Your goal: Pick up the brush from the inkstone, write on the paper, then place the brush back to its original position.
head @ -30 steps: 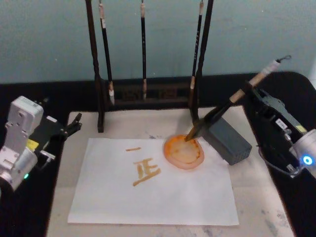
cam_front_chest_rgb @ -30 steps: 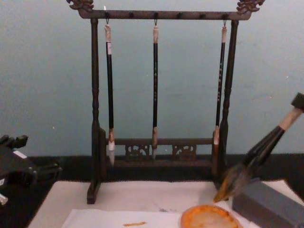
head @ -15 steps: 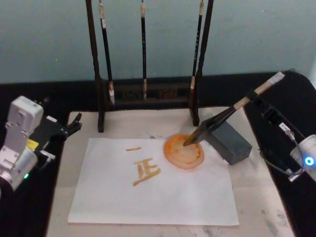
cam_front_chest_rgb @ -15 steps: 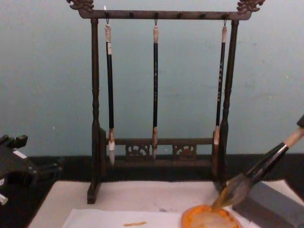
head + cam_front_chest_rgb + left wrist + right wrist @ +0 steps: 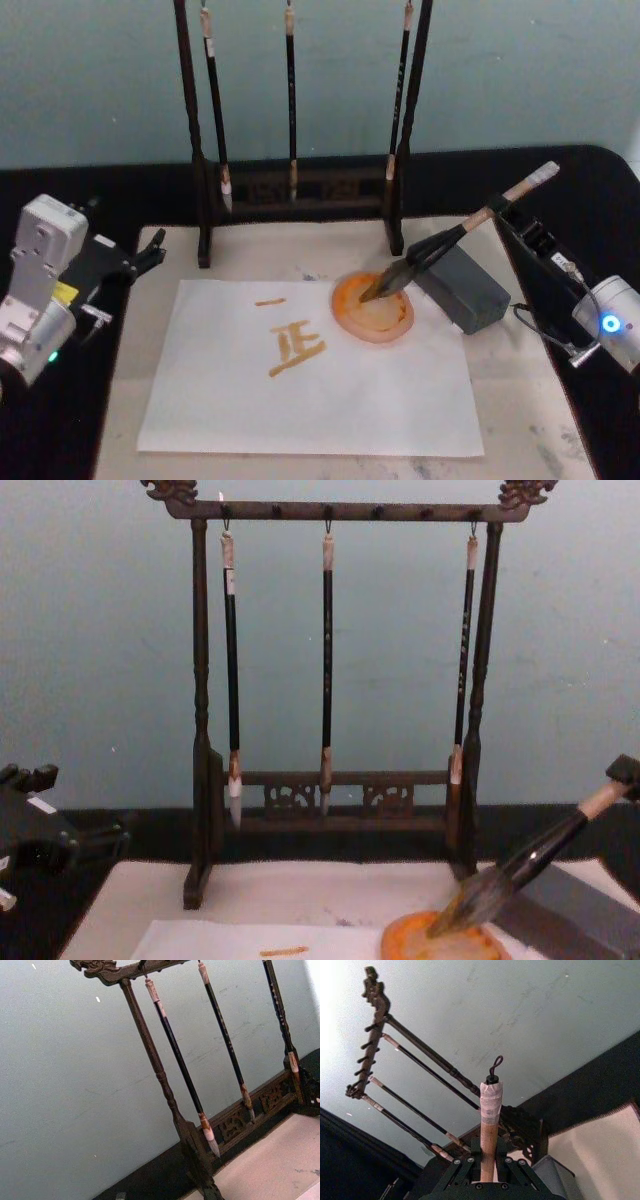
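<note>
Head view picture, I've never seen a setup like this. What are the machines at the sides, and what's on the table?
This is a two-armed robot seen through its own cameras: head looking down, chest looking across the table, and one on each wrist. On a beige mat lie a white paper with orange characters painted on it, an orange dish and a grey block; behind stands a rack hung with three thin brushes. The right gripper grips a thick brush by its pale handle, the tip resting in the dish. The left gripper is parked at the mat's left edge.
</note>
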Robot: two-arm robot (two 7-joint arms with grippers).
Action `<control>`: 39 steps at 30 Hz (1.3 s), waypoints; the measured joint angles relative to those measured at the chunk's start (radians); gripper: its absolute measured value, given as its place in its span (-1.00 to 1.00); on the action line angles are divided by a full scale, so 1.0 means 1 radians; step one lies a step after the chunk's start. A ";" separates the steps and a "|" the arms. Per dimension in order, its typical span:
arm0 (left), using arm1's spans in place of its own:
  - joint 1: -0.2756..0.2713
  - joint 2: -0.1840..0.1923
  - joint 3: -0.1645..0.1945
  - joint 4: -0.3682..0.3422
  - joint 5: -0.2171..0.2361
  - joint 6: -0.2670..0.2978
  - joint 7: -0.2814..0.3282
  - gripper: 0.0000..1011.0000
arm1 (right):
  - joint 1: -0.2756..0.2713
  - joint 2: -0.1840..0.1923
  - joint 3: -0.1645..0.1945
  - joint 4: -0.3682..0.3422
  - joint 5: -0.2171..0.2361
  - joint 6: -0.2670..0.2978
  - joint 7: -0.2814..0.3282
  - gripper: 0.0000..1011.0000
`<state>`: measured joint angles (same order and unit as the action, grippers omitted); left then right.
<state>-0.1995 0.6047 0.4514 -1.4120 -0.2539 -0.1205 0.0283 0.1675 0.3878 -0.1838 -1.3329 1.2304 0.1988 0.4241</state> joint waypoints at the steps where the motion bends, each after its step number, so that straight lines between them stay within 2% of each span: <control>1: 0.000 0.000 0.000 0.000 0.000 0.000 0.000 1.00 | 0.002 0.000 -0.002 0.004 0.003 0.001 0.000 -0.66; 16: 0.000 0.000 0.000 0.000 0.000 0.000 0.000 1.00 | 0.042 0.005 -0.035 0.085 0.056 0.009 0.009 -0.66; 39: 0.000 0.000 0.000 0.000 0.000 0.000 0.000 1.00 | 0.060 0.017 -0.082 0.118 0.107 -0.015 -0.009 -0.66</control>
<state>-0.1995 0.6047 0.4514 -1.4120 -0.2539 -0.1205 0.0282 0.2276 0.4045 -0.2657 -1.2154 1.3369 0.1835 0.4146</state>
